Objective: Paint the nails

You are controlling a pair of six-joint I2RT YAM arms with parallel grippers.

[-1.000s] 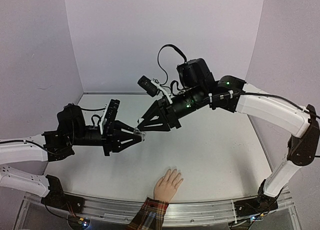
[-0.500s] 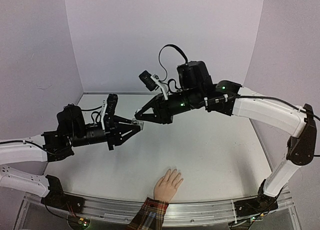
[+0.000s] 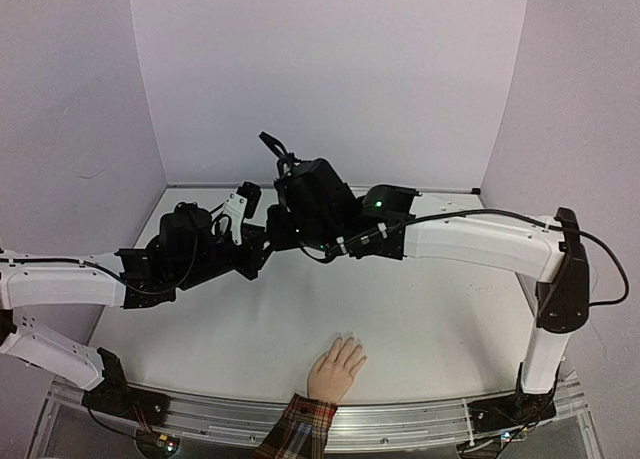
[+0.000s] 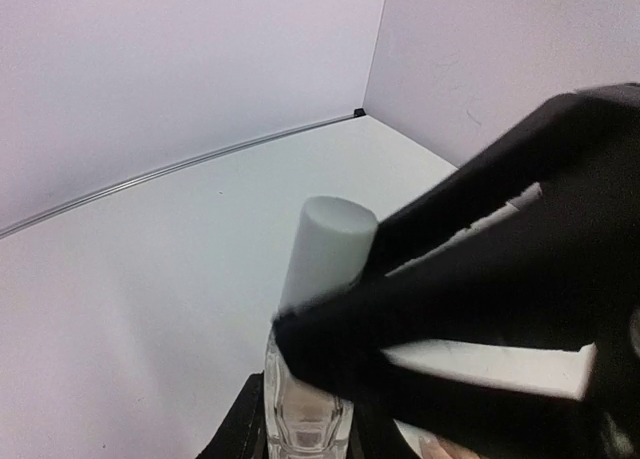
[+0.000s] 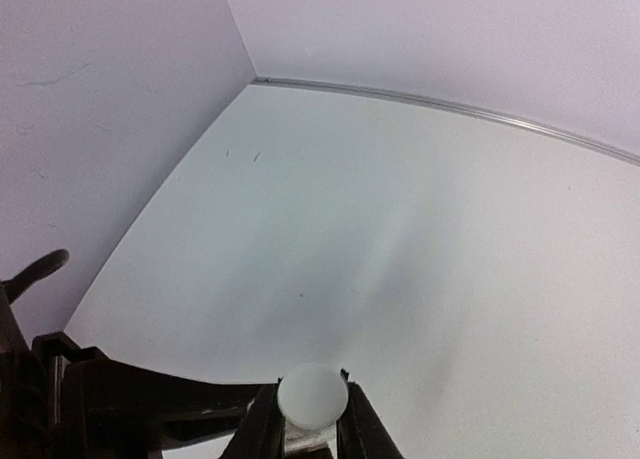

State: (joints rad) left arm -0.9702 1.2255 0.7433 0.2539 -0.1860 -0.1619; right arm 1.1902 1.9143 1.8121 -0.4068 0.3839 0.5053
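Nails (image 3: 346, 341) on peach hand (image 3: 335, 371) lay on table (image 3: 430, 309); left gripper (image 4: 303, 439) clamped clear bottle (image 4: 298, 404) by its body, right gripper (image 5: 311, 421) pinched its white cap (image 5: 312, 395).

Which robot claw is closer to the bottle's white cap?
Right. The right gripper has its fingers on either side of the cap; the left gripper holds the glass bottle lower down, below the cap.

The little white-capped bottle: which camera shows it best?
The left wrist view: the bottle is close, its clear glass body and white cap seen side-on, partly crossed by a black finger. The right wrist view shows only the cap's round top. In the top external view I cannot make it out.
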